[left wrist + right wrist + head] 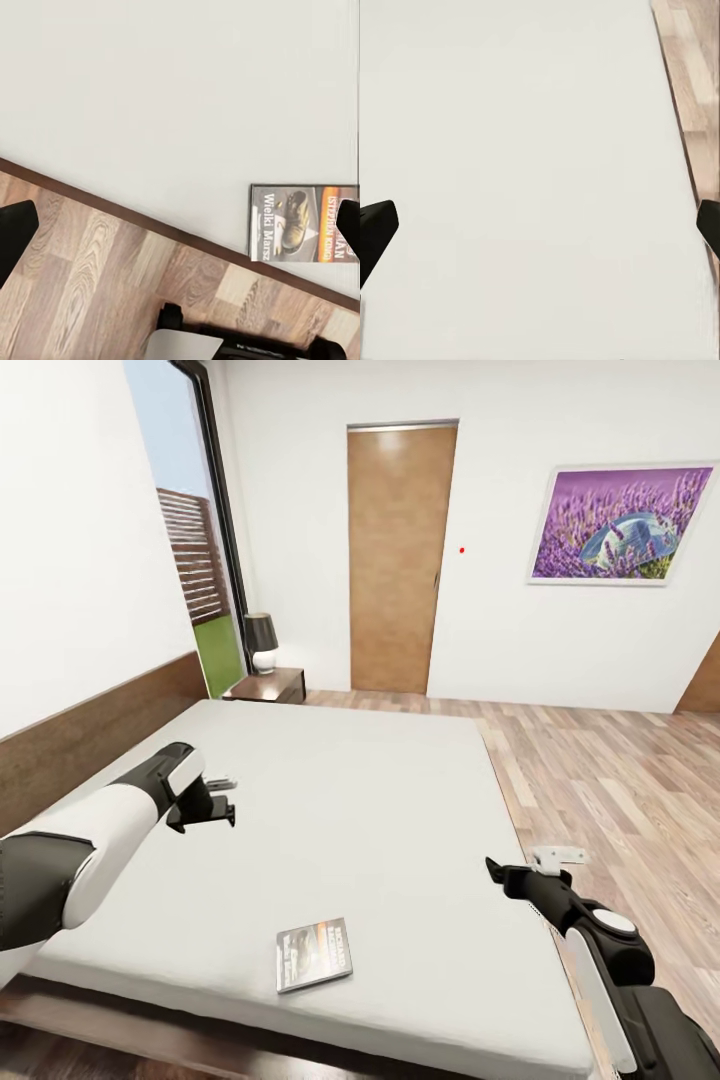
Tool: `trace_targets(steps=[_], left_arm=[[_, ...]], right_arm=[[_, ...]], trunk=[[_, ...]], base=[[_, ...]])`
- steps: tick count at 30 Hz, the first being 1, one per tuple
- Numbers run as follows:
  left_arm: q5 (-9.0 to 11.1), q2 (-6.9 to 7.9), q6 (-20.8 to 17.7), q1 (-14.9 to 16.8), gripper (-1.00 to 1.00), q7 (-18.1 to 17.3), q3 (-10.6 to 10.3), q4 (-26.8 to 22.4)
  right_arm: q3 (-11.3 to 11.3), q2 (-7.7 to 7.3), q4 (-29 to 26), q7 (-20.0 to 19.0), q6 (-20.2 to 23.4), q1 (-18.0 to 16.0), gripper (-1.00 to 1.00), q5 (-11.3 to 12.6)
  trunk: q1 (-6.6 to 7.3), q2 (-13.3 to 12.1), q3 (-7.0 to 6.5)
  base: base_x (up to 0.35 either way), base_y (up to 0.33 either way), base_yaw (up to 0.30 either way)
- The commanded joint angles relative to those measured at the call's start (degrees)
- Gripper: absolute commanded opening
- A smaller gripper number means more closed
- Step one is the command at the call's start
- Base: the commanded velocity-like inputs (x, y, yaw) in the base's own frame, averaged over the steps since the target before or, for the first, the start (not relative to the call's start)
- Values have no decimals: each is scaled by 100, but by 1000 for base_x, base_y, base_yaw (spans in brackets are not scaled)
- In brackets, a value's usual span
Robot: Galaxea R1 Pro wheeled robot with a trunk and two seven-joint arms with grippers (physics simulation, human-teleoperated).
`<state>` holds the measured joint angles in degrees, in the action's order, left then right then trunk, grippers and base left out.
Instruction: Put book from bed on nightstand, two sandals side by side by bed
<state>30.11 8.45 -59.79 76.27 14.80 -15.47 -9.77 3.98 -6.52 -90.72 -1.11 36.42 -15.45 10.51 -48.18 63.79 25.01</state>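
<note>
1. Your left gripper hangs over the left part of the bed, its fingers wide apart and holding nothing.
2. The book lies flat near the near edge of the mattress. It looks thin, light and stiff; I judge you should take it by one free edge.
3. Your right gripper hangs at the bed's right edge, also spread and empty.
4. The nightstand stands far left.

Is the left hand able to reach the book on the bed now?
Probably yes. The book lies flat on the bed near its front edge, the open left hand hangs above the mattress, and nothing lies between them.
</note>
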Motion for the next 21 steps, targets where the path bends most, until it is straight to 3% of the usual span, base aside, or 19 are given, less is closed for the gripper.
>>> trace_targets(steps=[1, 9, 12, 13, 15, 21], left_arm=[[58, -25, -21, 13, 100, 38, -34, -14], [58, -261, -21, 62, 100, 40, -50, -29], [59, -357, -21, 74, 100, 40, -57, -31], [61, -397, -21, 79, 100, 40, -57, -32], [63, -422, -21, 80, 100, 40, -52, -33], [69, -466, -21, 81, 100, 40, -40, -33]], right_arm=[[111, -16, -7, -10, 32, 4, 100, 22], [559, -147, -7, 63, 72, 12, 100, -20], [777, -365, -7, 169, 204, 14, 100, -144], [1015, -570, -6, 238, 354, 26, 100, -233], [1317, -743, 2, 286, 486, 36, 100, -296], [2499, -994, 20, 353, 655, 273, 100, -395]], trunk=[[0, 4, 7], [0, 4, 10], [0, 4, 10], [0, 4, 10], [0, 4, 10], [0, 4, 11]], base=[[0, 0, 0], [0, 0, 0], [0, 0, 0], [0, 0, 0], [0, 0, 0], [0, 0, 0]])
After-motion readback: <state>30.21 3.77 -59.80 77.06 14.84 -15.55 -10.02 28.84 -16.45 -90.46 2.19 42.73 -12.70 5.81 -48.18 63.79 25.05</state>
